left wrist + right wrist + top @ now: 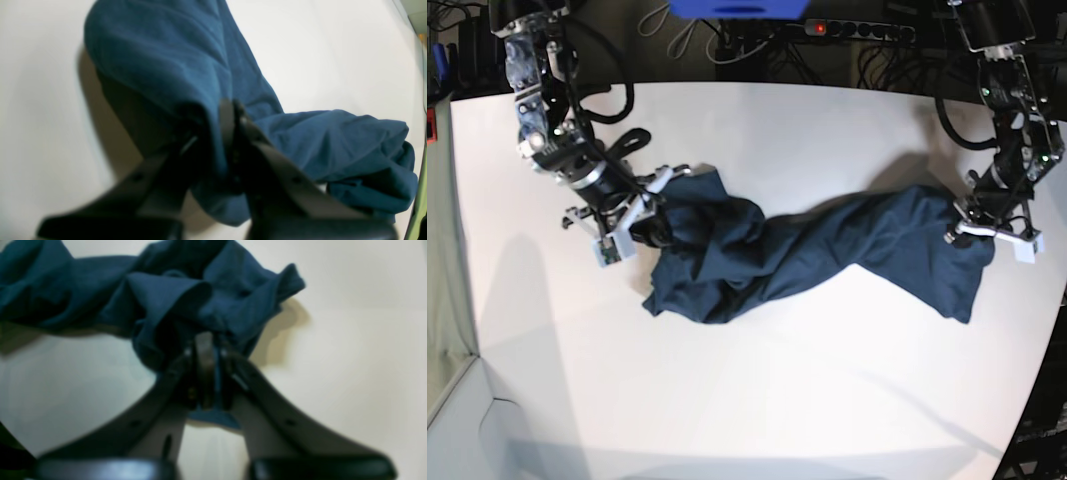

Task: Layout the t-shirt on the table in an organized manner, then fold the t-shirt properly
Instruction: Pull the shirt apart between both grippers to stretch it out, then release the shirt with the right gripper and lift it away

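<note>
Navy t-shirt (pixel 827 255) lies twisted across the white counter (pixel 757 400), one end pinched in the closed left claw, the right (pixel 208 350) claw empty.

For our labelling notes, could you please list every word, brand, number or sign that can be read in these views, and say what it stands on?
None can be read in any view.
t-shirt: plain dark blue cloth, no print or label showing.
table: bare white, no markings.
Equipment behind the table's far edge: too small and blurred to show any text.

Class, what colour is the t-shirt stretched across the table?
Plain dark navy blue t-shirt, clearest in the base view.
</note>
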